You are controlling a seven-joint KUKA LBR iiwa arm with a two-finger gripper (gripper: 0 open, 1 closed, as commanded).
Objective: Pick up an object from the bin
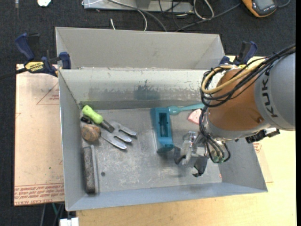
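- Blue block [163, 128] lies flat in the middle of the bin [136, 175].
- My gripper [189, 164] is low, just right of its near end.
- I see the fingers [199, 168] spread apart, nothing between them.

Bright, even light (soft shadows)

Fork [115, 134] left of block [163, 130], in bin [136, 171]

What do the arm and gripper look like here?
Grey arm link with black KUKA lettering, a rounded orange cover at the wrist, and black and yellowish cables looped over it. The gripper below is small, silver metal with black parts.
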